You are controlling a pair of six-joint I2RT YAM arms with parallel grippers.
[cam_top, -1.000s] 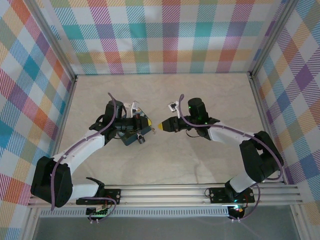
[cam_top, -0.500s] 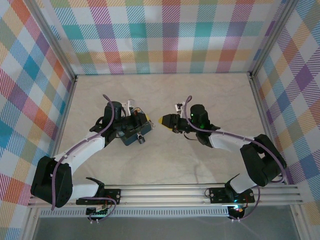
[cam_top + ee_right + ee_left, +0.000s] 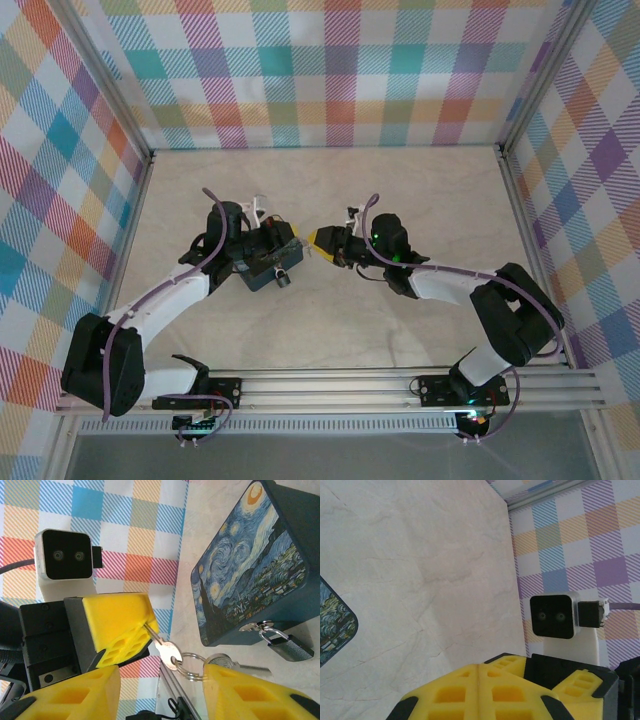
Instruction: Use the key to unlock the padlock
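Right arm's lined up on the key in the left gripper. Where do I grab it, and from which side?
Pinch the key by its round head, the part jutting free of the left gripper, short of the ring. Come in head-on along the shaft with the right gripper, its open jaws either side: the blade end is clamped inside that grip.

**Surroundings: box, table, enclosure**

A dark blue rectangular box with a swirling blue-and-yellow night-sky picture on its broad face [image 3: 245, 575] rests on the pale beige, marble-patterned table top [image 3: 330, 190], left of centre in the top view. A small silver metal hasp [image 3: 248, 627] sits on the box's plain dark side wall. Multicoloured plaid walls [image 3: 340, 70] close the table at back, left and right. Grey aluminium posts [image 3: 106, 85] run along the corners. A ribbed aluminium rail [image 3: 340, 385] spans the near edge.
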